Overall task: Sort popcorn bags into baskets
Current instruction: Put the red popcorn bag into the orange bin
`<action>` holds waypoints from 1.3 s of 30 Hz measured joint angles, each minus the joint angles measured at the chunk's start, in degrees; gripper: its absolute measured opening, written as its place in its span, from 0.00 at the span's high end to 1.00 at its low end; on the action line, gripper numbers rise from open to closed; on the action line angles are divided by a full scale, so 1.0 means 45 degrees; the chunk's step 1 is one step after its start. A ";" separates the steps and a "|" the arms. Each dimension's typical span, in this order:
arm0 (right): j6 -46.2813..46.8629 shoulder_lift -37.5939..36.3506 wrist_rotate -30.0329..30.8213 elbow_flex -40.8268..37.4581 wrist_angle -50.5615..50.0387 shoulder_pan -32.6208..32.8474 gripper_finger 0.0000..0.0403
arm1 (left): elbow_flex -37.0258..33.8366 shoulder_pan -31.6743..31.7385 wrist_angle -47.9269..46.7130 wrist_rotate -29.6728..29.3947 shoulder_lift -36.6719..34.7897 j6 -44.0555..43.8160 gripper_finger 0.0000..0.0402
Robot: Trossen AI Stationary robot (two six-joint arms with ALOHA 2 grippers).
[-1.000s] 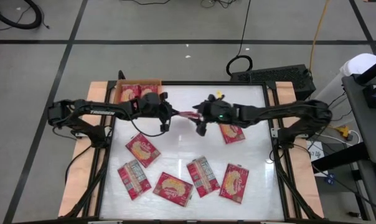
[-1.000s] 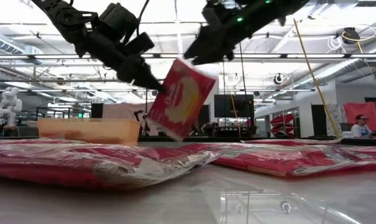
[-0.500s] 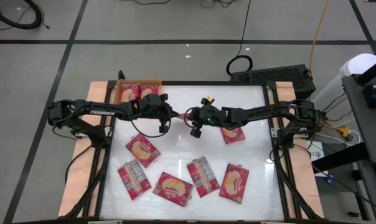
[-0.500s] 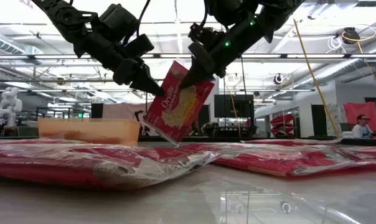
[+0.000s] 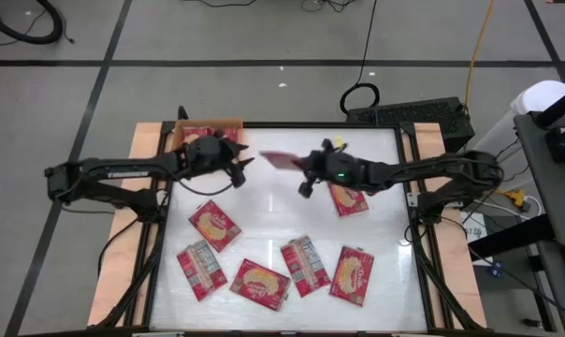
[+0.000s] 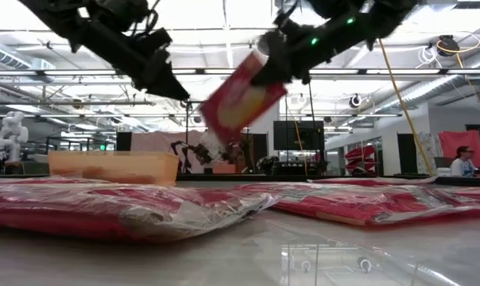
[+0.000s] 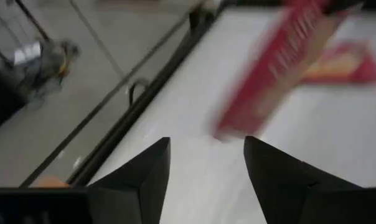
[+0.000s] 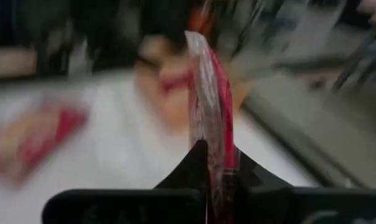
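Left gripper (image 5: pixel 246 168) released, right gripper (image 5: pixel 304 167) pinching popcorn bag (image 5: pixel 281 160) (airborne)

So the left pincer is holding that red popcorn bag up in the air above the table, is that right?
Not quite: the right pincer holds the red popcorn bag up above the table. The left pincer is open and apart from it, as the low view shows.

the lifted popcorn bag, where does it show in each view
High view: lifted bag mid-table, in the right pincer.
Low view: upper centre, hanging tilted in the air.
Left wrist view: red blur beyond the open left pincer.
Right wrist view: edge-on, clamped in the pincer.
Shared landmark: the orange tray, seen in the high and low views.
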 joint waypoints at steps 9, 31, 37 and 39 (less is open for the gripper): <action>-0.0734 0.0531 0.0052 -0.2996 1.1991 -0.0068 0.98 | -0.3444 -0.0310 0.9514 0.1510 -0.0356 -0.1495 0.54; -0.0310 0.3708 -0.4633 0.1619 1.5424 -0.0314 0.98 | -0.2627 -0.0792 1.7295 0.3712 0.1530 -0.2968 0.35; -0.0217 0.4540 -0.4920 0.2642 1.5410 -0.0319 0.98 | -0.2619 -0.0821 1.7989 0.3985 0.1526 -0.3004 0.51; -0.0127 0.4674 -0.4930 0.2858 1.5414 -0.0333 0.98 | -0.2614 -0.0828 1.8244 0.3986 0.1527 -0.3051 0.56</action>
